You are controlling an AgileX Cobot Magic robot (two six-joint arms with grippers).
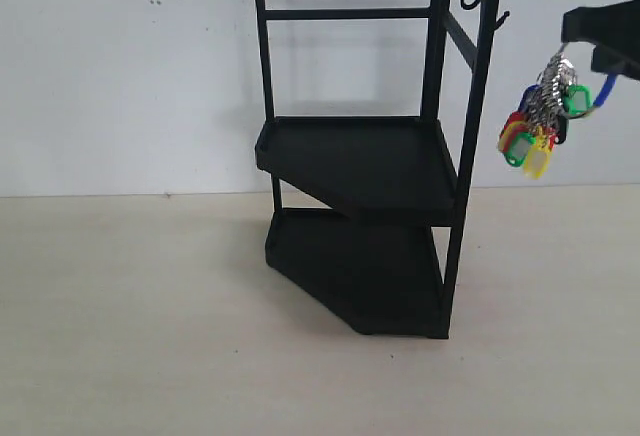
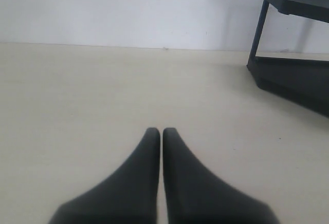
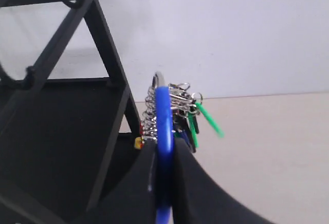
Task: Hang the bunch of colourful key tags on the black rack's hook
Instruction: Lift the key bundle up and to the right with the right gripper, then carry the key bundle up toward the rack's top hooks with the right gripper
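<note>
Your right gripper (image 1: 582,51) pinches blue loop strap (image 3: 162,126) between narrow jaws. That way colourful key tag bunch (image 1: 538,121) dangles free below, rings clear to catch a prong. Bunch hangs in air just right of black rack (image 1: 360,156), below level of hook (image 1: 503,20), not touching post. Judge: lift needed before hooking.

Your left gripper (image 2: 162,134) rests low over table (image 2: 77,90), tips together, empty, likely kept clear of the work.

Count: one bunch, one rack, two shelves, two grippers.
</note>
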